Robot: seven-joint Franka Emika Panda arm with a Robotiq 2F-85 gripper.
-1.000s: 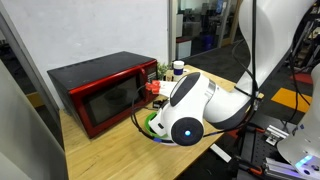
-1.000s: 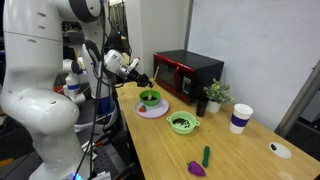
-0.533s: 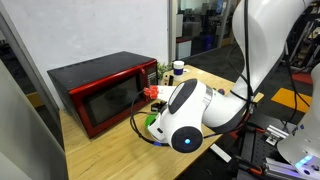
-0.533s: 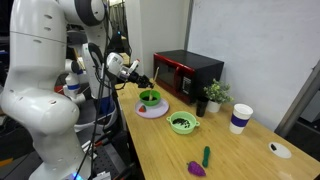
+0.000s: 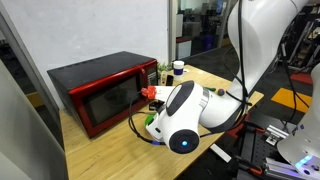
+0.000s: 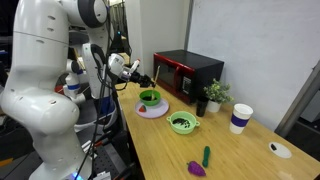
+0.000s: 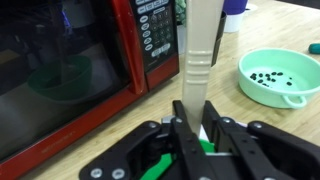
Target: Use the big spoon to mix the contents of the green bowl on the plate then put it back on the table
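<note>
**A:** What sits closest to the wrist camera?

**B:** The end effector point(image 7: 196, 128), clamped on the big spoon point(image 7: 198, 50). The pale handle rises straight up from between the fingers.

**A:** And past that?

**B:** A red microwave point(image 7: 90, 70) close on one side. Further out, a pale green bowl point(image 7: 275, 75) with dark specks rests on the table point(image 7: 290, 28).

**A:** Where is the green bowl?

**B:** In an exterior view, the green bowl point(image 6: 149, 97) stands on the plate point(image 6: 152, 111) near the table's edge. The end effector hangs above it and a little to one side. I cannot tell whether the spoon's tip reaches the contents. The microwave is behind, with a potted plant point(image 6: 213, 95) beside it.
</note>
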